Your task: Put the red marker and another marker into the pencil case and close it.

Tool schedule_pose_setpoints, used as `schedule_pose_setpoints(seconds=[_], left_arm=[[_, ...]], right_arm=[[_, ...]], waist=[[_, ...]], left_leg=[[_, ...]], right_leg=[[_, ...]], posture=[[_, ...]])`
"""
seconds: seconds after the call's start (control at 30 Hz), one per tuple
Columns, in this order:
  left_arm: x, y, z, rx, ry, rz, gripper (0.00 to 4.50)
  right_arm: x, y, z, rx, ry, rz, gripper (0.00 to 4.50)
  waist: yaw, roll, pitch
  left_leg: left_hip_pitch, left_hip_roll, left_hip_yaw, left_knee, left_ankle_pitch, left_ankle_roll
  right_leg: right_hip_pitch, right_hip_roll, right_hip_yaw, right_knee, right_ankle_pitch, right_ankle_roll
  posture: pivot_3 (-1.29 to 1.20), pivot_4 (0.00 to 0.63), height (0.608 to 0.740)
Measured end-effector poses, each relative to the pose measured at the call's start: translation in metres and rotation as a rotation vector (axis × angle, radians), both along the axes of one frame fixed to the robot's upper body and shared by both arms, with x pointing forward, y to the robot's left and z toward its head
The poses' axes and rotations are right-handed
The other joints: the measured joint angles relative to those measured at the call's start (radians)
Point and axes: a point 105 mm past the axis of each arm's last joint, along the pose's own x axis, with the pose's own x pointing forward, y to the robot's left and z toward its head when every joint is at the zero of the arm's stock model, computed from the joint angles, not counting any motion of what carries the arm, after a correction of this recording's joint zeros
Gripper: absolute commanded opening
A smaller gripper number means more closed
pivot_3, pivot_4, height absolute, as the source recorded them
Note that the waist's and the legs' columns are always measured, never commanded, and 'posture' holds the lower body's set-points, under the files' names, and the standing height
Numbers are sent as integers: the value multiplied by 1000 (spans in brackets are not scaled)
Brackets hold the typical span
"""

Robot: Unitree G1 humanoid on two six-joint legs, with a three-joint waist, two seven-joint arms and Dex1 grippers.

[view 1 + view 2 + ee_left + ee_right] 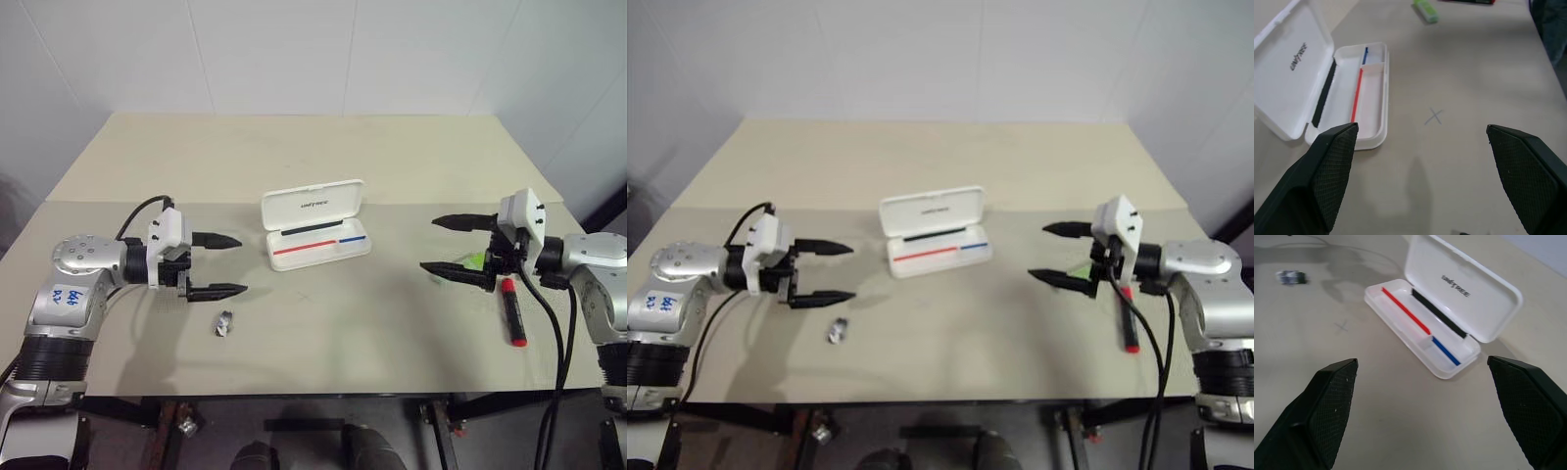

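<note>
The white pencil case (315, 224) lies open at the table's middle, lid raised toward the far side, a red and a blue stripe along its tray. At the right lies the red marker (512, 311), black body with red ends, just below my right gripper (457, 247). A light green marker (475, 259) peeks out behind that gripper's fingers; it also shows far off in the left wrist view (1426, 10). Both grippers hover above the table, pointing inward at the case. My left gripper (223, 265) is open and empty, and so is the right one.
A small silvery clip (223, 323) lies near the front edge, just on the near side of my left gripper. A faint pencilled cross (1434, 116) marks the table in front of the case. Black cables trail from both wrists. The table's far half is bare.
</note>
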Motion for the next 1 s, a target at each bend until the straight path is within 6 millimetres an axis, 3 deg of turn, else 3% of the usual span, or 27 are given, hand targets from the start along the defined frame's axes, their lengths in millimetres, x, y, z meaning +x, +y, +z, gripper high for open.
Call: schedule_pose_setpoints(seconds=[0.17,0.27,0.4,0.57,0.8,1.0], left_arm=[[5,6,4,18,-24,14,4466],[8,6,1,7,-13,20,4466],[7,1,-1,7,-10,-6,4466],[9,0,-2,25,-15,-11,4466],[24,-16,3,38,-18,-21,2222],[42,-41,-11,111,18,-32,2222]], right_arm=[[-18,7,0,-45,7,71,4500],[-24,1,2,-49,10,52,4500],[-26,-5,-2,-47,21,21,4500],[-26,2,1,-39,-1,29,4500],[-20,31,7,29,-27,108,4500],[-23,46,10,45,-42,145,4500]], waist=[[1,0,0],[2,0,0],[2,0,0],[-1,0,0],[3,0,0],[5,0,0]], left_leg=[[0,0,0,0,0,0],[0,0,0,1,0,0],[0,0,0,1,0,0],[1,0,0,1,0,0],[0,-1,0,1,0,0],[-2,-1,-1,1,0,0]], right_leg=[[0,0,0,0,0,0],[0,0,0,0,0,0],[0,0,0,0,0,0],[0,0,0,1,0,0],[0,0,0,1,0,0],[0,0,-1,0,0,1]], posture=[[0,150,740],[0,150,740],[0,150,740],[0,150,740],[0,150,740],[0,150,740]])
